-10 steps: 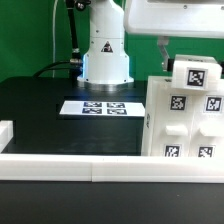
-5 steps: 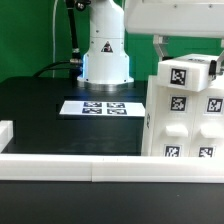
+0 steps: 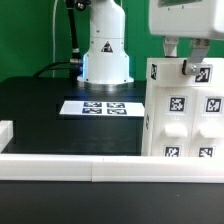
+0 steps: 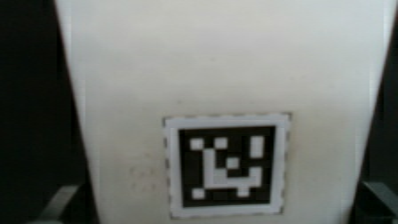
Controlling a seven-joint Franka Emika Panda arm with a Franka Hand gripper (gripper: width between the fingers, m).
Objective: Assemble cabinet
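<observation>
In the exterior view the cabinet [image 3: 185, 112] stands on the black table [image 3: 50, 105] at the exterior view's right side, behind the low white wall [image 3: 60, 165] that runs along the front. It is a big white box with several square black-and-white tags on its face and some rounded knobs between them. The gripper [image 3: 187, 52] hangs right above the top of the cabinet, and its two fingers [image 3: 172, 46] reach down at a tilted white panel [image 3: 197, 70] with a tag, which sits on the top edge of the box. I cannot tell from this view if the fingers press the panel or only stand beside it.

The robot base [image 3: 105, 50] with a triangle mark stands at the back, and the marker board [image 3: 100, 107] lies flat on the table in front of it, just beside the cabinet.

The wrist view shows what the other camera cannot: a white panel [image 4: 222, 110] fills almost the whole picture, very near, with one tag [image 4: 228, 162] on it. Dark finger tips [image 4: 57, 204] appear at both lower corners, on each side of the panel. Contact is not clear here either.
</observation>
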